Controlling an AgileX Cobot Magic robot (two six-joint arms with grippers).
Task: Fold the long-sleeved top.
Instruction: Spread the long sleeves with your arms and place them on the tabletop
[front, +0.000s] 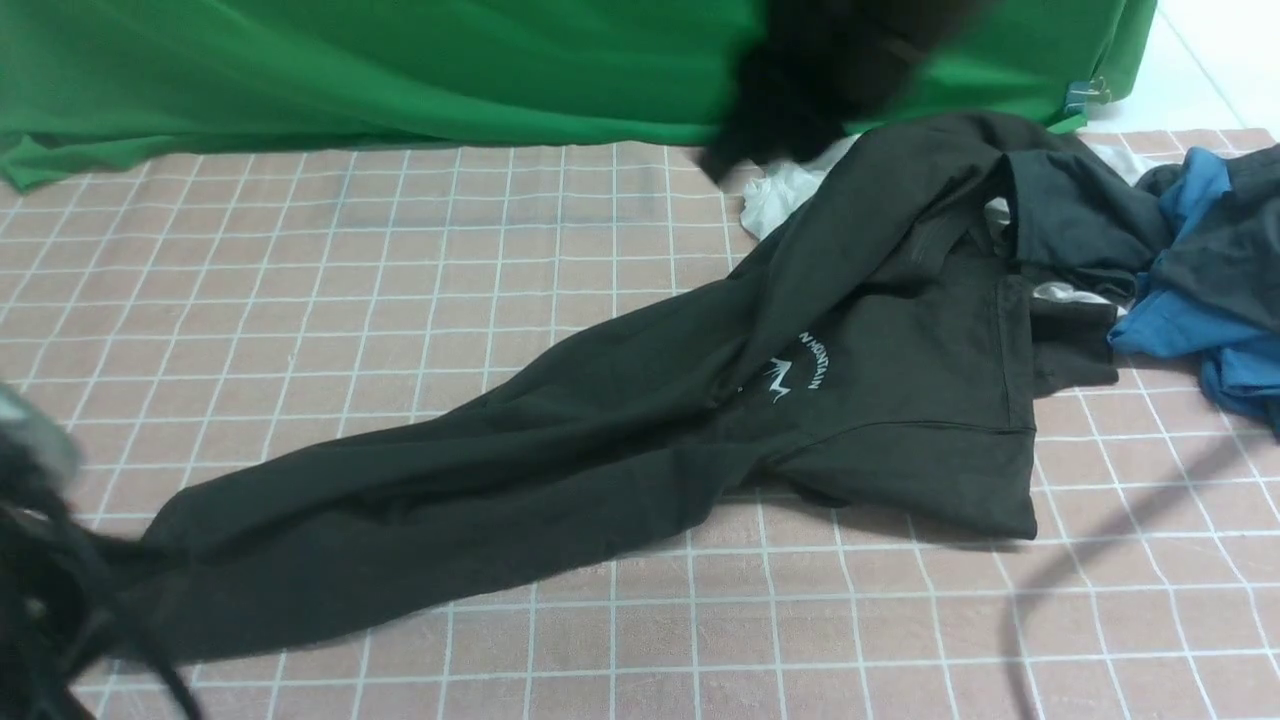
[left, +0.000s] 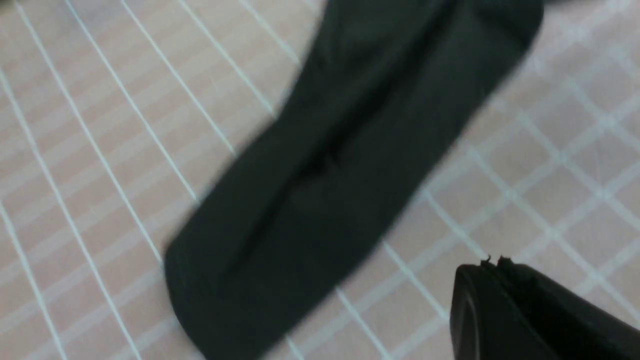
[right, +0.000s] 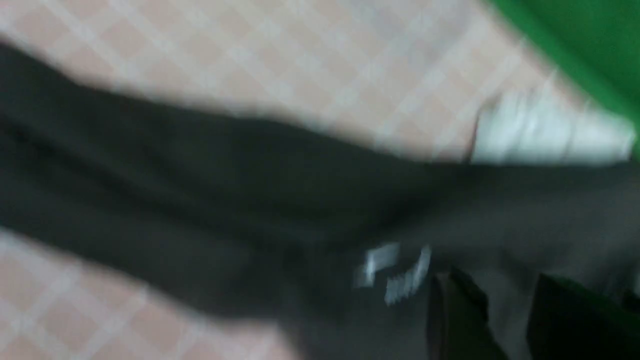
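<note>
Two hands: left hand (left: 493, 262) closed beside long-sleeved top (front: 640, 420); right hand (right: 500, 300) parted above.
</note>
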